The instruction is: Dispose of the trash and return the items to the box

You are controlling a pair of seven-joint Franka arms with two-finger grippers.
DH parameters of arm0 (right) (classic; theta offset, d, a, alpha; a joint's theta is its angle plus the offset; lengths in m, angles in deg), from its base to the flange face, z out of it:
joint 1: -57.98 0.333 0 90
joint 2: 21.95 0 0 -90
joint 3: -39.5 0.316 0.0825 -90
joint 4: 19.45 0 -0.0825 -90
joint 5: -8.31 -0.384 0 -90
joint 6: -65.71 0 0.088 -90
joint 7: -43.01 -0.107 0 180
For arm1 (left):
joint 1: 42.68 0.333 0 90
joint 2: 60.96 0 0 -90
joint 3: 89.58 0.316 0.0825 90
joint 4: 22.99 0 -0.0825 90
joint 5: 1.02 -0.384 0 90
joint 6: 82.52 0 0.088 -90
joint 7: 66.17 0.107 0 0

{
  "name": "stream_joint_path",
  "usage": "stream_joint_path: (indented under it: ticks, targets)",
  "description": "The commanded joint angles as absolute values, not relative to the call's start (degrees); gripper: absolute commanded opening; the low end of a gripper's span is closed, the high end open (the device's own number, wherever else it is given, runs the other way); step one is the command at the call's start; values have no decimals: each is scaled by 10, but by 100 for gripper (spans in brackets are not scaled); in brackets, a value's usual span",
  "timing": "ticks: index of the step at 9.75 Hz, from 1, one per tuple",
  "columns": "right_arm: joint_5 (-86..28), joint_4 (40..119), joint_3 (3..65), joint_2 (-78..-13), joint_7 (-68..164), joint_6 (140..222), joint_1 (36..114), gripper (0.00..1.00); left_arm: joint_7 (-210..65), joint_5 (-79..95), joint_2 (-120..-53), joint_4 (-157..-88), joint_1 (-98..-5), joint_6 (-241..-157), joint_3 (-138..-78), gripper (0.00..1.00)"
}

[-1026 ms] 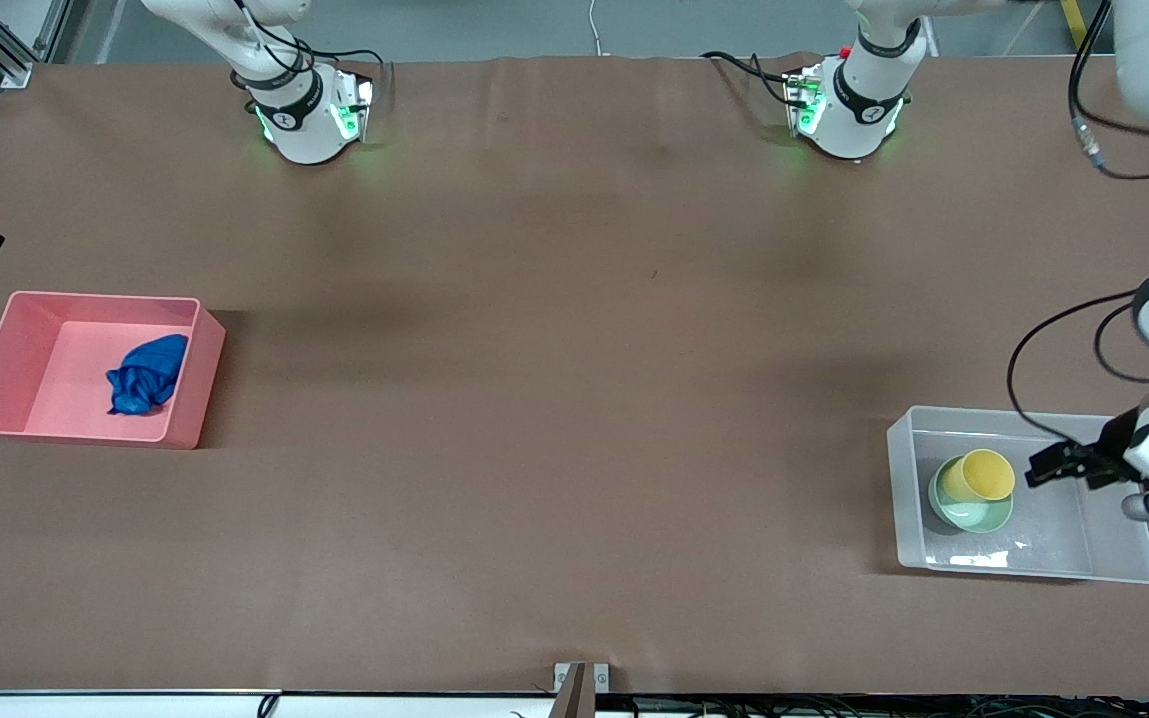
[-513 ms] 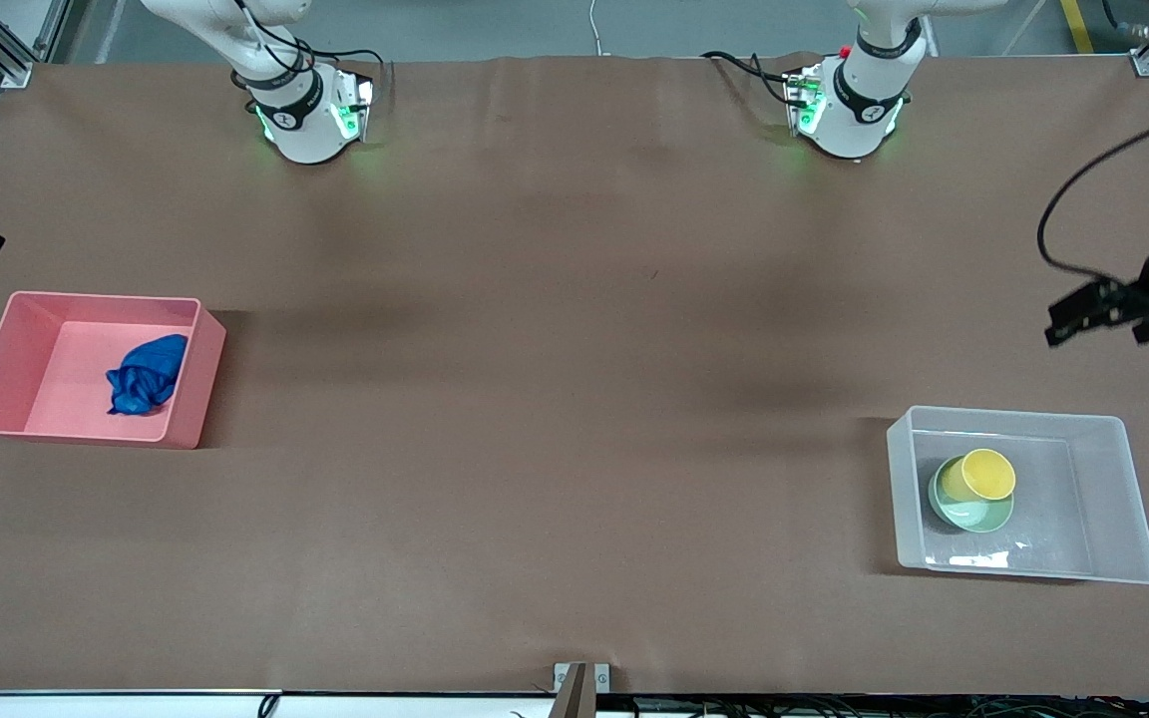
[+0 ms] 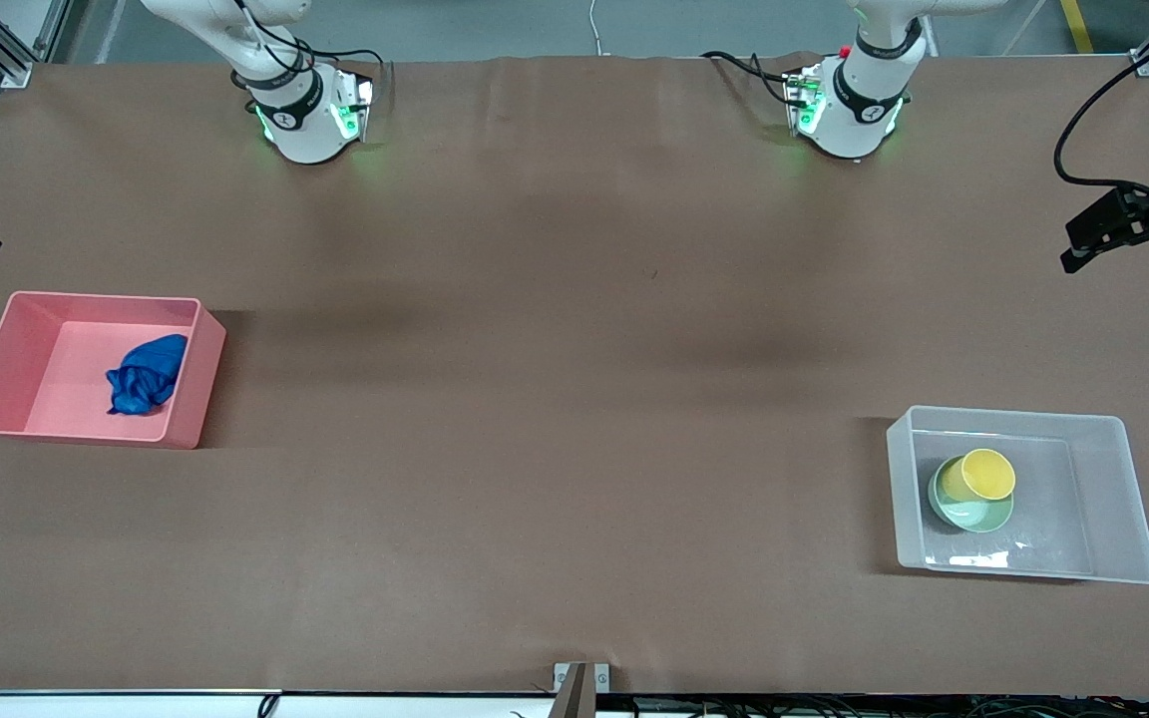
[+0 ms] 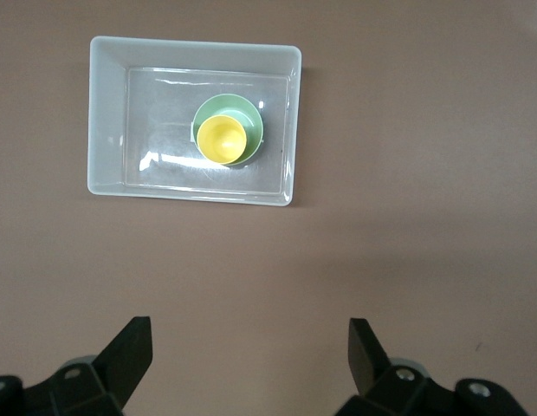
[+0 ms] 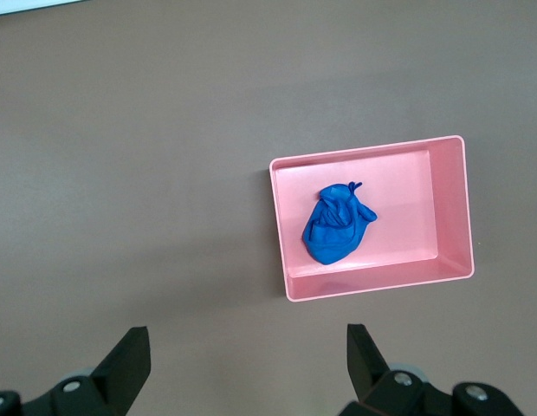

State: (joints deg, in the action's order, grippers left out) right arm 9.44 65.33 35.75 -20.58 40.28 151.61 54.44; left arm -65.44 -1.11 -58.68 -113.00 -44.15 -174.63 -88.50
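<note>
The blue trash wad lies in the pink bin; both also show in the right wrist view, the wad in the bin. The yellow cup sits tilted in the mint-green bowl inside the clear box. The left wrist view shows the cup, the bowl and the box. My left gripper is open and empty, high over bare table at the left arm's end. My right gripper is open and empty, high over bare table beside the pink bin.
Both arm bases stand along the table edge farthest from the front camera. A brown cloth covers the table. A small metal bracket sits at the edge nearest the front camera.
My left gripper has lifted out of the clear box, open and empty, and moved away over bare table. The cup, bowl and trash have not moved.
</note>
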Motion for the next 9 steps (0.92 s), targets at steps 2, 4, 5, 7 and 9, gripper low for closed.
stream_joint_path:
  ticks: [2,4,5,7,9]
  targets:
    - [86,654,359,-205,409,1518,540,100,-660,-9,-609,-1114,-431,-1705,-892,100]
    - [86,654,359,-205,409,1518,540,100,-679,-8,-606,-1125,-430,-1716,-900,100]
    - [86,654,359,-205,409,1518,540,100,-697,-8,-606,-1125,-430,-1716,-908,100]
    - [86,654,359,-205,409,1518,540,100,-696,-7,-605,-1131,-429,-1716,-912,100]
    - [86,654,359,-205,409,1518,540,100,-685,-7,-605,-1130,-429,-1716,-912,100]
